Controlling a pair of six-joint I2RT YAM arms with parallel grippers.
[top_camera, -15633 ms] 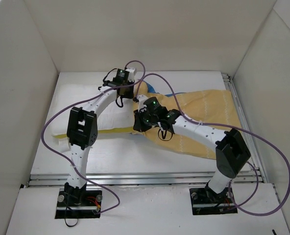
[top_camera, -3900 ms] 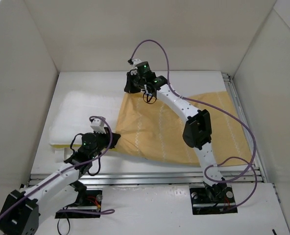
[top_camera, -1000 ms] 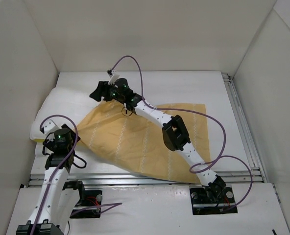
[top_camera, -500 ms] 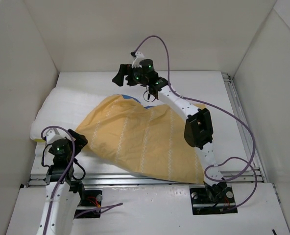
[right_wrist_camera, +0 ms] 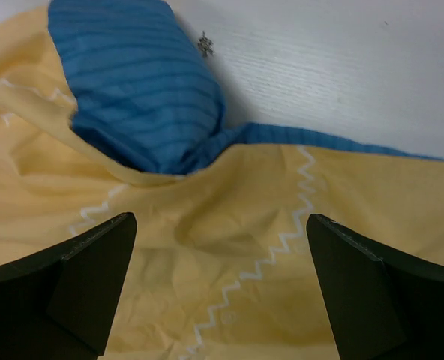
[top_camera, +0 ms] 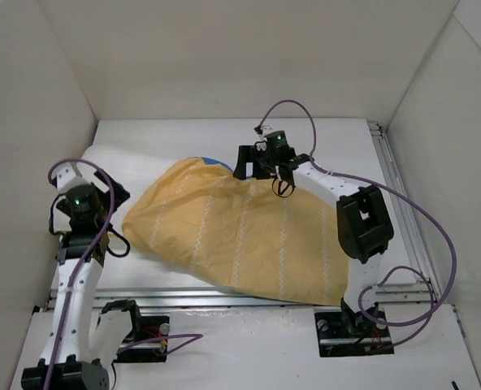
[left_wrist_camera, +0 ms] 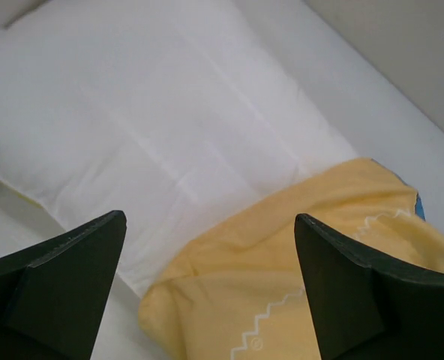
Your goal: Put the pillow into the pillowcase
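Observation:
The pillowcase (top_camera: 240,236) lies yellow side up across the middle of the table, with a fold of its blue face (right_wrist_camera: 132,97) showing at the far edge. The white pillow (top_camera: 110,166) sticks out from under the pillowcase's left end, and the rest of it is hidden beneath the fabric. In the left wrist view the pillow (left_wrist_camera: 154,112) meets the yellow pillowcase (left_wrist_camera: 297,270) rim. My left gripper (top_camera: 113,203) hovers open above that left end, holding nothing. My right gripper (top_camera: 242,165) is open above the far edge, over yellow cloth (right_wrist_camera: 229,255).
White walls close in the table (right_wrist_camera: 342,67) on the left, back and right. A metal rail (top_camera: 224,296) runs along the near edge in front of the arm bases. Purple cables loop from both arms.
Both grippers have opened and let go of the pillowcase's edge. The right arm has drawn back to the right and the left arm has risen. The cloth has settled over the pillow.

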